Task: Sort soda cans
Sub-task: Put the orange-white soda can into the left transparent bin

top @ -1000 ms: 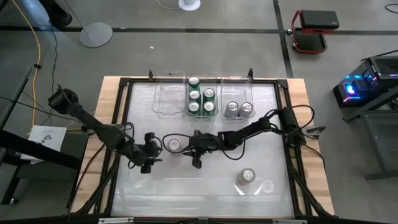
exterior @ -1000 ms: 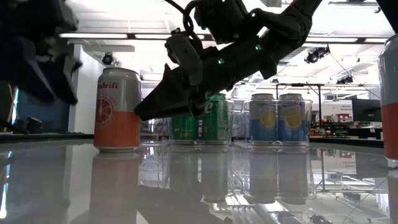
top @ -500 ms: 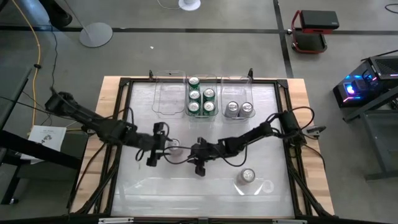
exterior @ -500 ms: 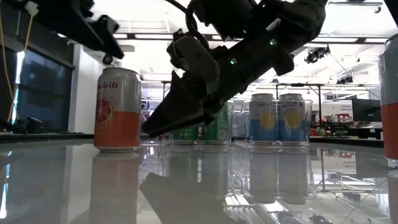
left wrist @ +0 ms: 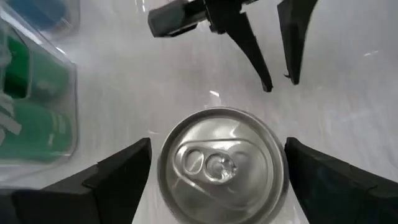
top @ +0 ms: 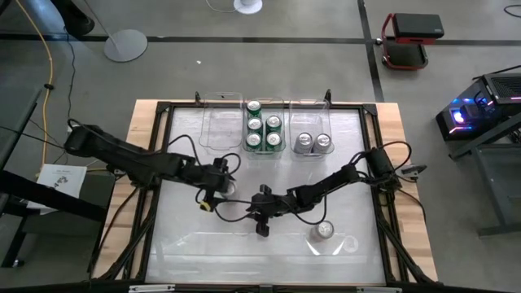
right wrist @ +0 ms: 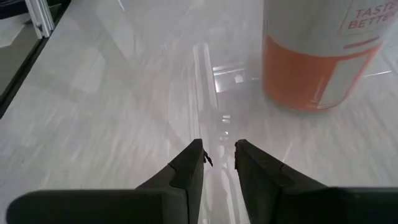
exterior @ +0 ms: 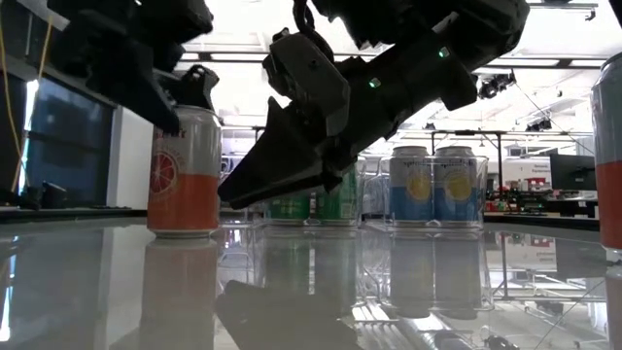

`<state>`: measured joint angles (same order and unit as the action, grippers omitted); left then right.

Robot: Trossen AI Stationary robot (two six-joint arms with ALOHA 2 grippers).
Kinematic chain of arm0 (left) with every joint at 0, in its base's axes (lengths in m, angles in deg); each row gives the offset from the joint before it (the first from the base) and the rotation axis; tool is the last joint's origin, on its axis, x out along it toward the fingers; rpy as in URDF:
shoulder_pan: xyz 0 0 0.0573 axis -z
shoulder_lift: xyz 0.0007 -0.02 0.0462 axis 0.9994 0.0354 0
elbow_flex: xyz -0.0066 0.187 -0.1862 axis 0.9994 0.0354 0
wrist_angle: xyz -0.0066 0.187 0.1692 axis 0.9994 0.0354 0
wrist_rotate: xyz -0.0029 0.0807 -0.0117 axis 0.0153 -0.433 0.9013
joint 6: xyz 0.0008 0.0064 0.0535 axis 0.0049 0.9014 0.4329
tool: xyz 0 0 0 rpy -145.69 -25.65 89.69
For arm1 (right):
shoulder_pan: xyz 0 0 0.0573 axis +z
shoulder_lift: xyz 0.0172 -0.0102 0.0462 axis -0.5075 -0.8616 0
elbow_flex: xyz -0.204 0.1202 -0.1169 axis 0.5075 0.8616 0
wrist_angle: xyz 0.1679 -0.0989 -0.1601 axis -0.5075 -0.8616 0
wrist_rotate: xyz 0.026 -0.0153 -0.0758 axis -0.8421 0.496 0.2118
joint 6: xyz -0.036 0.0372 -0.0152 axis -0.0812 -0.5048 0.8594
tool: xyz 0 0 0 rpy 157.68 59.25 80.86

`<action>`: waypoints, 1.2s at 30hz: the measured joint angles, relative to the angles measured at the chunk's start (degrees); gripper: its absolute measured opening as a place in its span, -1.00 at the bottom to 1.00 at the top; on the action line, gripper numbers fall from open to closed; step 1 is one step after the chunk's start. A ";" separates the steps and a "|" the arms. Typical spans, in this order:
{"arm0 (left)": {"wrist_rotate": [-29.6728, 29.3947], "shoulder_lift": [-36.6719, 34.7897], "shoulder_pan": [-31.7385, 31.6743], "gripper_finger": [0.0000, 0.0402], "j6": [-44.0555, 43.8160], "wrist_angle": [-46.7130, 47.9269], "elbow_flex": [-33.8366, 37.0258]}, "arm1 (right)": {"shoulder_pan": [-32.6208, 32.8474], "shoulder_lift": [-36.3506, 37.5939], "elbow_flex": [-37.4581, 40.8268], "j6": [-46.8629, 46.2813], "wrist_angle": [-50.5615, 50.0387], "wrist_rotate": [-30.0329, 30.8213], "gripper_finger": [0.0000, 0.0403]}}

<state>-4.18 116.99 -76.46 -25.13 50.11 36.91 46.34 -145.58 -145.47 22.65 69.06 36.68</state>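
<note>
**Orange can under our left gripper, two bins partly filled**

Orange-and-white, the can (exterior: 184,170) stands upright a little left of the table's (top: 187,244) centre, and we hang our left gripper (left wrist: 214,177) straight above it. In the left wrist view the silver top sits between the two fingers (left wrist: 112,177), which are spread wide and clear of the can on both sides, so nothing is gripped yet. We judge this spacing is deliberate: centred over the top, the fingers can drop past the rim and close on the sides.

Our right gripper (right wrist: 217,155) sits low near the middle of the table, toward the near edge, empty, its jaws almost together with only a slim gap. It points at the table with the can just beyond it, and looks to be staying out of the left arm's way.

Along the far edge stand three clear bins. The middle bin (top: 265,148) holds the green cans (top: 264,130), and the right bin (top: 313,153) holds two silver-topped cans (top: 313,142). The left bin (top: 220,132) is empty, which we take as the orange can's place. One more can (top: 324,231) waits near the near-right corner, well apart from both grippers.
</note>
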 joint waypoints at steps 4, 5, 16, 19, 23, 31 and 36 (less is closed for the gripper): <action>0.58 1.43 -0.31 0.72 0.16 -0.24 0.00 | 0.02 0.00 0.00 -0.11 -0.03 0.09 -0.57; 1.05 1.61 -0.31 0.71 0.49 -0.22 0.00 | 0.01 0.00 0.00 -0.17 -0.03 0.08 -0.57; 2.75 4.31 -0.35 0.48 0.49 -1.34 -0.17 | 0.02 0.00 0.00 -0.17 -0.04 0.07 -0.57; 2.78 3.96 -0.35 0.46 0.18 -1.54 -0.10 | 0.02 0.00 0.00 -0.17 -0.06 0.06 -0.57; 2.54 3.67 -0.29 0.46 -0.71 -2.16 0.09 | 0.02 0.00 0.00 -0.13 -0.07 0.05 -0.57; 0.23 3.73 -0.03 0.46 -5.56 -3.83 0.20 | 0.04 0.00 0.00 -0.18 -0.48 0.05 -0.57; -0.11 3.69 0.57 0.46 -7.17 -4.05 0.20 | 1.34 0.18 0.02 0.58 0.46 1.05 -0.57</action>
<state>-4.29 120.67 -75.89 -32.30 46.06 37.11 47.68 -145.40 -145.45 23.23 69.52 37.73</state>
